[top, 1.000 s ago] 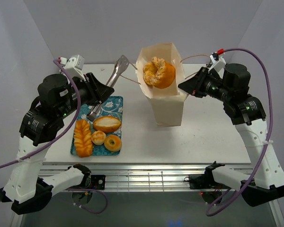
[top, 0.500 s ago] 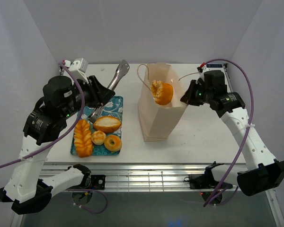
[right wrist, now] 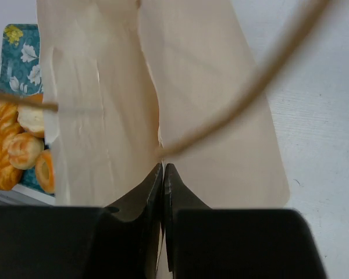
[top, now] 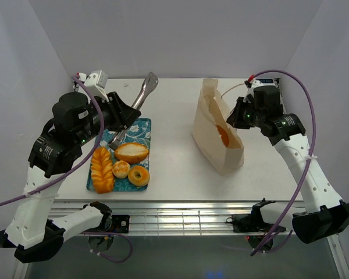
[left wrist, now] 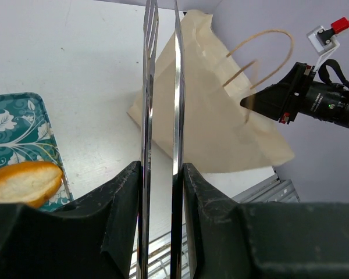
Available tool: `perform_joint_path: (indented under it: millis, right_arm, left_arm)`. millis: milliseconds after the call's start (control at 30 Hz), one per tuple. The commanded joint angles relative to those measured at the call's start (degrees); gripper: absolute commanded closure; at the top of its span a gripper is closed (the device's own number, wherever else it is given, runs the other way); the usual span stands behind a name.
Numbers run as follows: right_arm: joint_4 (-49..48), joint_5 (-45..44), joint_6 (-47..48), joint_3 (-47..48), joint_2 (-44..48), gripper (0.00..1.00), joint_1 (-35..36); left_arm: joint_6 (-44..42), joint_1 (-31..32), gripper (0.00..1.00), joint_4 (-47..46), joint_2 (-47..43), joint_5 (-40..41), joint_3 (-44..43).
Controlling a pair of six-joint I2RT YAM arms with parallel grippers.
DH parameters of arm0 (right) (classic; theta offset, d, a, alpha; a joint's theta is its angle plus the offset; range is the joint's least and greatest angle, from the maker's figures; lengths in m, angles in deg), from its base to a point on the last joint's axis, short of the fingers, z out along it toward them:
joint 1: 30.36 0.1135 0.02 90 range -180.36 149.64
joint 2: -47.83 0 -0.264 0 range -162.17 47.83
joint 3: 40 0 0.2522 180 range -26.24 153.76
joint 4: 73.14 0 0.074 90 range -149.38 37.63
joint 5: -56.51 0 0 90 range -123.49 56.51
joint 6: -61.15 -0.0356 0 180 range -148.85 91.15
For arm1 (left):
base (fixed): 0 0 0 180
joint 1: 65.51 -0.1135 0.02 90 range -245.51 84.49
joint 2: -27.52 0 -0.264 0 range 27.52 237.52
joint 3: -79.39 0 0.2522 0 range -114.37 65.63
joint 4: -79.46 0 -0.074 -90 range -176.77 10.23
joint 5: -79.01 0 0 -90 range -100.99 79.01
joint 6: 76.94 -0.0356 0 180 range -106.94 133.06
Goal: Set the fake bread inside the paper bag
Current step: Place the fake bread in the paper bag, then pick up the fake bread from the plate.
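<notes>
The paper bag (top: 212, 125) leans tilted on the table right of centre, and an orange pastry (top: 223, 135) shows through its open mouth. My right gripper (top: 237, 114) is shut on the bag's top edge; in the right wrist view the jaws (right wrist: 163, 167) pinch the paper (right wrist: 209, 116) just below a cord handle (right wrist: 262, 75). More fake bread lies on the teal tray (top: 141, 127): a braided loaf (top: 102, 168), an oval roll (top: 131, 152), a small bun (top: 121, 169) and a ring bagel (top: 139, 175). My left gripper (top: 127, 113) is shut on metal tongs (top: 141, 96), whose blades (left wrist: 175, 87) hold nothing.
The tongs point toward the back of the table, above the tray's far end. The table's front edge with its metal rail (top: 180, 209) lies close below the tray. White walls close in the back and both sides.
The right gripper has carried the bag to the right and turned it; its open mouth is narrower but still faces up, and the pastry inside shows through it. The left arm has barely moved.
</notes>
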Motion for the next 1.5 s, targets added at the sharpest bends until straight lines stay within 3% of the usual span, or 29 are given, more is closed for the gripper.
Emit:
perform_joint_path:
  millis: [0, 167, 400, 667, 900, 1133, 1300, 1467]
  right_arm:
    - [-4.32, 2.30, 0.50, -3.08, 2.08, 0.92, -0.13]
    - [-1.54, 2.02, 1.82, 1.75, 0.43, 0.92, -0.13]
    - [-4.70, 7.13, -0.38, -2.21, 1.56, 0.92, -0.13]
    - [-6.11, 9.06, -0.55, -4.05, 2.79, 0.92, -0.13]
    - [-6.46, 11.17, -0.55, -4.67, 3.06, 0.92, -0.13]
    - [-6.47, 12.31, -0.64, -4.50, 3.24, 0.92, 0.13]
    - [-6.46, 12.67, -0.64, -4.23, 3.41, 0.92, 0.75]
    - [-7.25, 13.45, -0.90, -4.76, 3.06, 0.92, 1.19]
  left_arm:
    - [0.20, 0.10, 0.57, -0.57, -1.77, 1.11, 1.79]
    - [2.92, 0.10, 0.57, 0.56, -5.91, 2.60, 11.36]
    - [9.43, 0.10, 0.58, 5.84, -9.60, 6.73, 18.23]
    - [11.02, 0.10, 0.60, 13.30, -7.06, 11.04, 16.04]
    - [9.79, -0.42, 0.59, 18.06, 1.01, 15.17, 11.65]
    - [6.97, -8.85, 0.60, 16.83, 4.01, 7.72, 13.31]
    - [8.55, -9.04, 0.64, 22.97, 4.54, 9.89, 12.27]
    - [13.11, -9.04, 0.59, 28.43, 5.16, 9.21, 10.67]
